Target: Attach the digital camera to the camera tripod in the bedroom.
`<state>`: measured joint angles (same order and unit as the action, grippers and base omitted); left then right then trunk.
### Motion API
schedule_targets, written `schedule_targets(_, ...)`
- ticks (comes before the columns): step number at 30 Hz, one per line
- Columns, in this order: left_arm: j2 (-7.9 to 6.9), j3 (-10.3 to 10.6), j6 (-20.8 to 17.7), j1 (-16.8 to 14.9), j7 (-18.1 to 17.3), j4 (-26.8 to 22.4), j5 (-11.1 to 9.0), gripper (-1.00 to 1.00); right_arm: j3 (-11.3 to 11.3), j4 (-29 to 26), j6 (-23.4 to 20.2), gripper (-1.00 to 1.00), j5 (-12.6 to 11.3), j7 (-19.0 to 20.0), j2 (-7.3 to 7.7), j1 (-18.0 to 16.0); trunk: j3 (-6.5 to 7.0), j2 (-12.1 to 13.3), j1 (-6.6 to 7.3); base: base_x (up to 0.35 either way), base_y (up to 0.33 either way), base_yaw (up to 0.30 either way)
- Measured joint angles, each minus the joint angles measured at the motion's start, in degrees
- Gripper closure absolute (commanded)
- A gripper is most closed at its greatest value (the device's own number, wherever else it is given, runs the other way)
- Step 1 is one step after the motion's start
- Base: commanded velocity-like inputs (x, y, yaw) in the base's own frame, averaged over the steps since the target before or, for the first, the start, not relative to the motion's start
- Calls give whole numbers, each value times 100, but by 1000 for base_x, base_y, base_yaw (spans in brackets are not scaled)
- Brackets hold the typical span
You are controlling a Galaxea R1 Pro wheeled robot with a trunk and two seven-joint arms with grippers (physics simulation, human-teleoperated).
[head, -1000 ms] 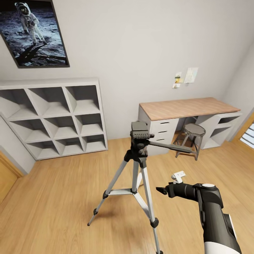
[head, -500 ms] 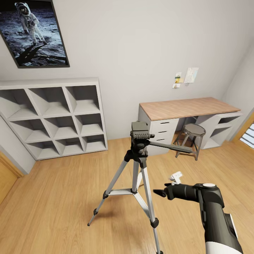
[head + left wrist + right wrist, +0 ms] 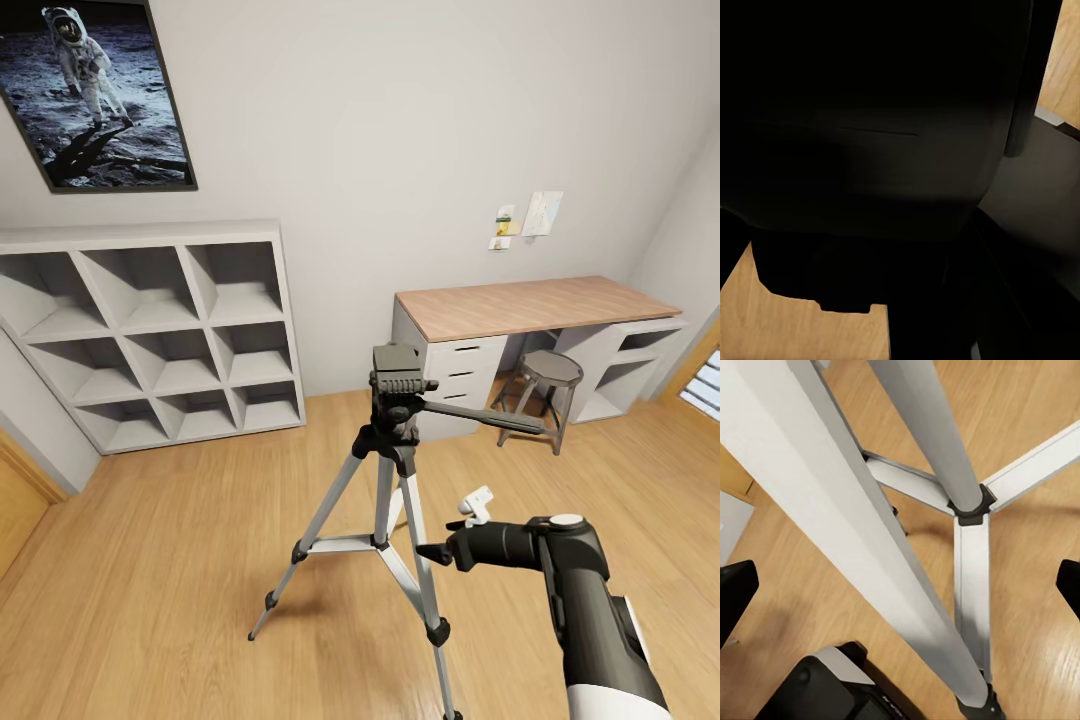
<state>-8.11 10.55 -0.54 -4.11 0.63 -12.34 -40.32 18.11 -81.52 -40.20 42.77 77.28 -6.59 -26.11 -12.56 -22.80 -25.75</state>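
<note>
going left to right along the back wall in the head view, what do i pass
astronaut picture → white cube shelving → wood-topped desk → stool tucked under the desk

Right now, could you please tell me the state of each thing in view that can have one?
camera tripod: standing upright on the floor, legs spread, head bare with no camera mounted.
right pincer: open, empty, beside a tripod leg.
desk drawers: shut.
stool: upright, tucked by the desk.
cube shelving: compartments empty.
</note>
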Motion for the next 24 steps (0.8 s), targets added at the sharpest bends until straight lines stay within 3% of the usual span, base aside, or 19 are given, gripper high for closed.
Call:
schedule_targets(17,5,0,7,0,0,-7,0,100,3,38,-31,-100,-38,5,-18,0,0,0,0,0,0,0)
schedule_targets(20,7,0,7,0,0,-6,0,100,6,38,-39,-100,-46,-7,-97,0,0,0,0,0,0,0)
schedule_targets(24,7,0,7,0,0,-8,0,100,20,40,-27,-100,-38,-67,-332,0,0,0,0,0,0,0)
